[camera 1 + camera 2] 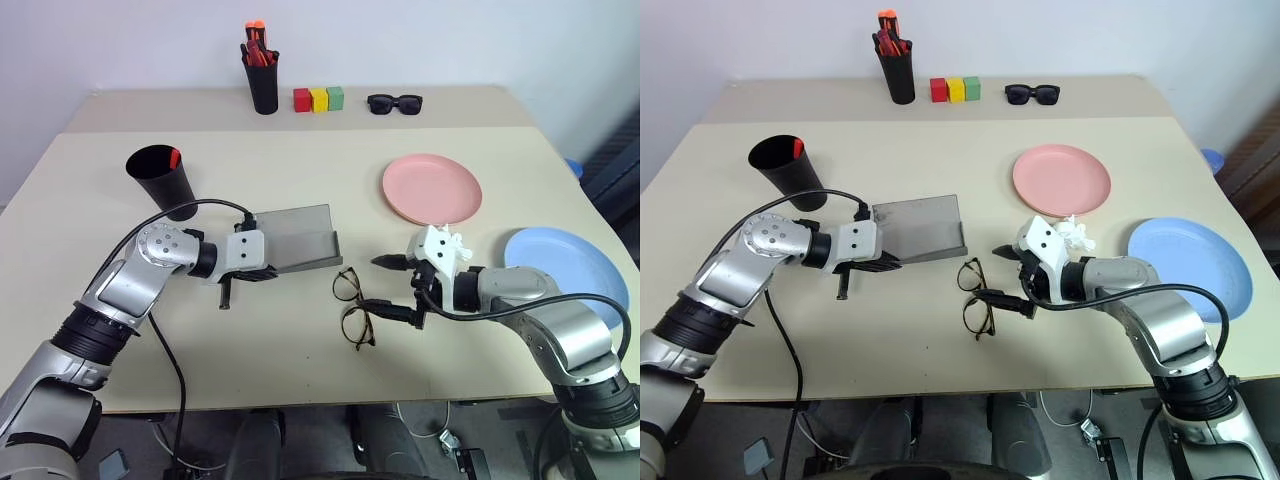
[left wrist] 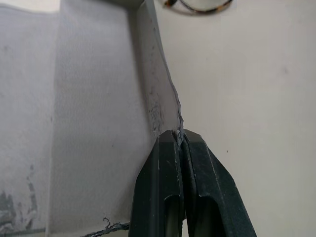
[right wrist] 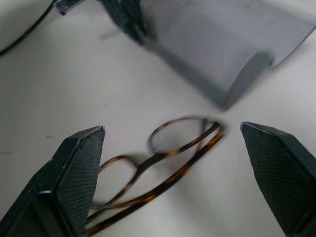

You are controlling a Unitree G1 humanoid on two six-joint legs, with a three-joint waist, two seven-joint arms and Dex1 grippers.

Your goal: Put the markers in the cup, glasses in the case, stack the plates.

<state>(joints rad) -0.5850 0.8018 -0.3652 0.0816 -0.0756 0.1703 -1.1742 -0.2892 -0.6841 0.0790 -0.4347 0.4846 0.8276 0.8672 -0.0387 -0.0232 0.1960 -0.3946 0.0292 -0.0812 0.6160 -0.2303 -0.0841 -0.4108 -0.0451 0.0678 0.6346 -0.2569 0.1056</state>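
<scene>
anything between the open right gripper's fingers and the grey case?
Only the thin wire-frame glasses, folded on the table between the right gripper's open fingers. Past them, bare tabletop up to the grey hard-shell case, seen in the right wrist view.

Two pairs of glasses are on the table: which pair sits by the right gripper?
The thin-framed glasses with clear lenses, lying folded just in front of the open right gripper, beside the grey case. The thick black sunglasses lie far off at the table's back edge.

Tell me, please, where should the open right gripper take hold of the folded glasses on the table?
Probably at the bridge, from above: the glasses lie flat and folded beside the case, and the right gripper already straddles them.
</scene>
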